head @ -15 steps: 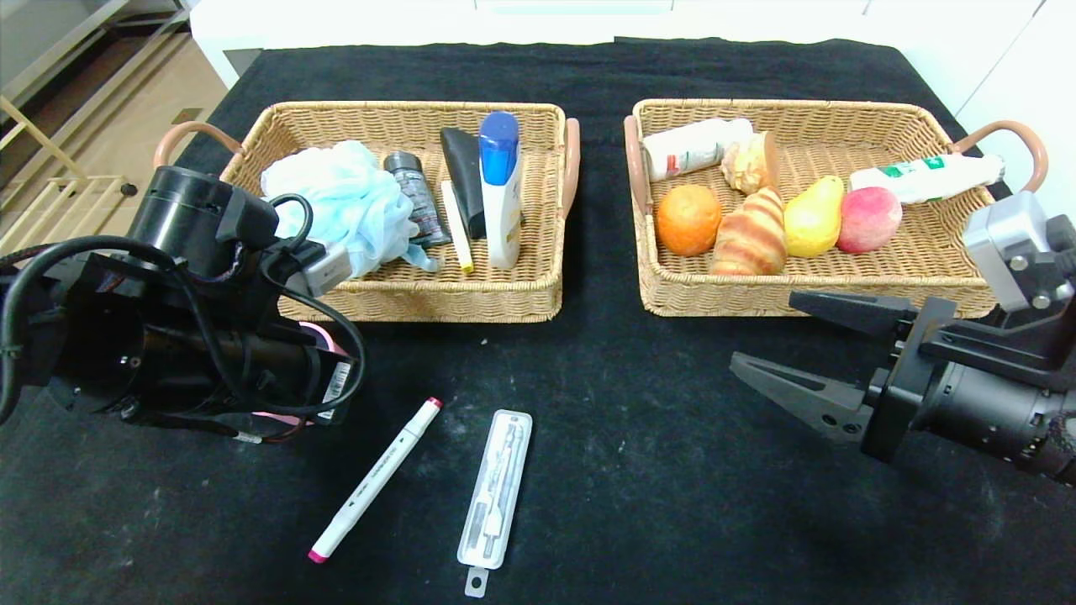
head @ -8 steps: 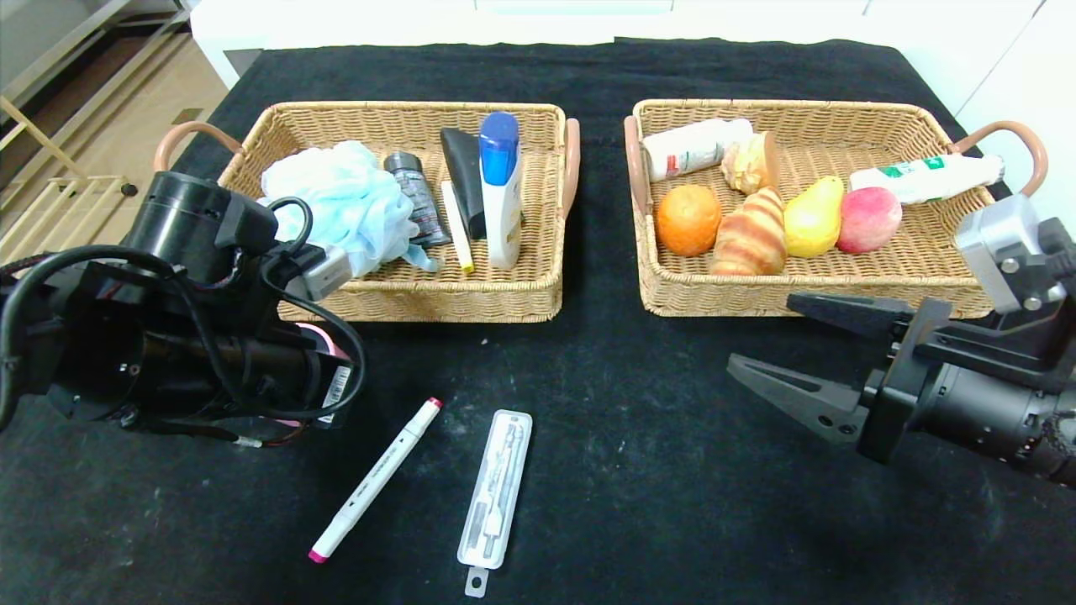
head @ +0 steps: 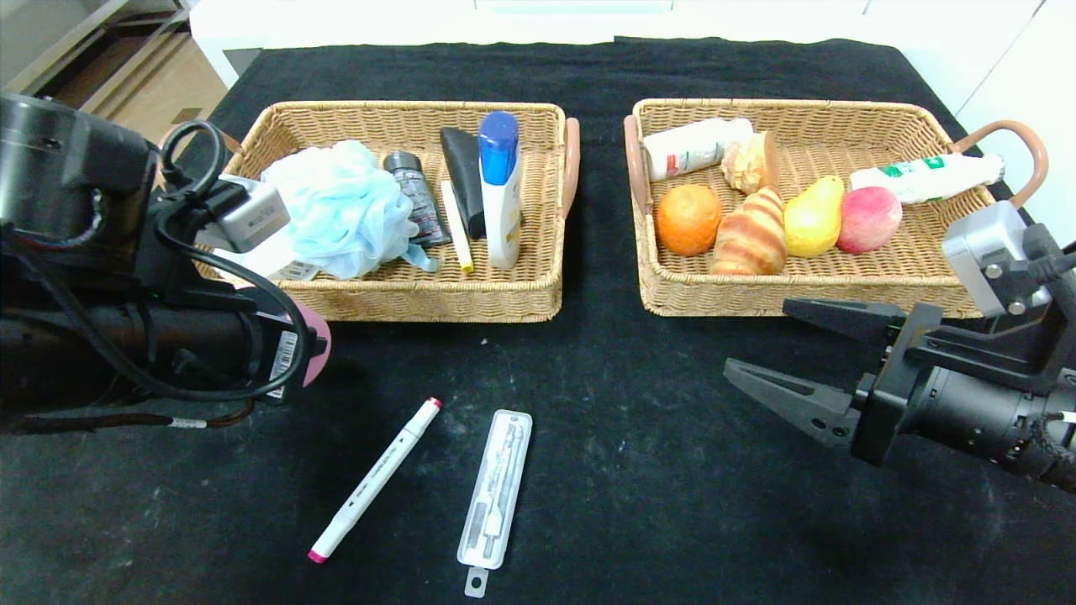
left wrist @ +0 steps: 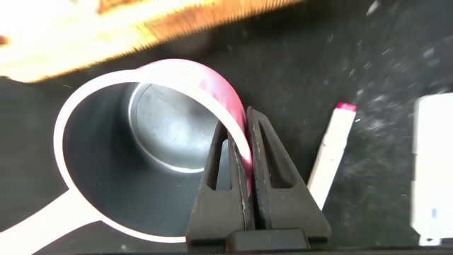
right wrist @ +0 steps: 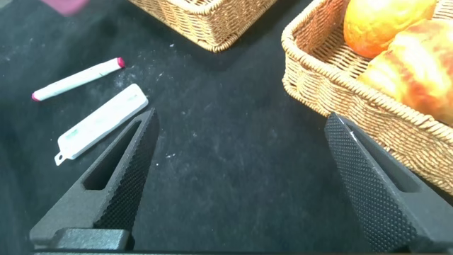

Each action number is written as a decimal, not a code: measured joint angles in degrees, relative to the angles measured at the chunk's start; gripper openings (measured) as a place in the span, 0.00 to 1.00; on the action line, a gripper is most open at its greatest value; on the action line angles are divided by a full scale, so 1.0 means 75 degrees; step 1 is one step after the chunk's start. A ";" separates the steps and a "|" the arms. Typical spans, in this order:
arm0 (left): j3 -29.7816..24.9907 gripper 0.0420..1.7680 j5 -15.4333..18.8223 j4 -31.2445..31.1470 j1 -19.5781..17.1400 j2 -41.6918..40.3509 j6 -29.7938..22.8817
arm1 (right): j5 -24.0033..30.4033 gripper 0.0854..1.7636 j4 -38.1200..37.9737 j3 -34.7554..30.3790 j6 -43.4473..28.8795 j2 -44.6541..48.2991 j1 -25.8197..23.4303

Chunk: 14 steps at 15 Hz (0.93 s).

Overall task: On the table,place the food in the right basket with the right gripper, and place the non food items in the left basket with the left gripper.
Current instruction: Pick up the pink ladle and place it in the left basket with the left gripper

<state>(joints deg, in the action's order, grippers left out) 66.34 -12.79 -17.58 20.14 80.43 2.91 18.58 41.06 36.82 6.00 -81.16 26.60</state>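
A pink cup [left wrist: 152, 134] is pinched by its rim in the left gripper [left wrist: 241, 166], just near of the left basket [head: 437, 298]. The right gripper [head: 786, 349] is held spread wide, near the right basket [head: 807, 294]. A marker [head: 376, 477] and a packaged tool [head: 496, 490] lie on the table [head: 639, 470].

A tabletop [head: 639, 470] covered in black cloth carries two rectangular woven wicker baskets side by side on its far half, the left basket [head: 420, 298] and the right basket [head: 756, 294]. Near the front lie a white marker with pink ends [head: 375, 479] and, just right of it, a clear flat plastic case [head: 496, 489], apart from each other.
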 joint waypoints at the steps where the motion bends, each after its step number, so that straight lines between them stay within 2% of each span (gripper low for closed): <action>1: 0.0037 0.07 0.0000 0.0023 -0.0026 -0.0145 0.0018 | 0.0000 0.97 0.0000 0.0000 0.0002 -0.0002 0.0000; 4: 0.0455 0.07 0.0000 0.0091 -0.0111 -0.0361 0.0088 | 0.0000 0.97 0.0000 0.0002 0.0000 -0.0016 0.0000; 9: 0.1705 0.07 -0.0003 0.0107 -0.0099 -0.0011 0.0434 | 0.0000 0.97 0.0002 0.0008 0.0002 -0.0034 0.0000; 14: 0.2757 0.07 0.0016 0.1139 -0.0055 0.0980 0.1203 | 0.0000 0.97 0.0000 0.0000 0.0000 -0.0041 0.0000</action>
<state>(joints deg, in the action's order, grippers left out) 87.02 -12.67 -9.03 19.72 87.78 11.93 18.58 41.06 36.82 6.00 -81.47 26.60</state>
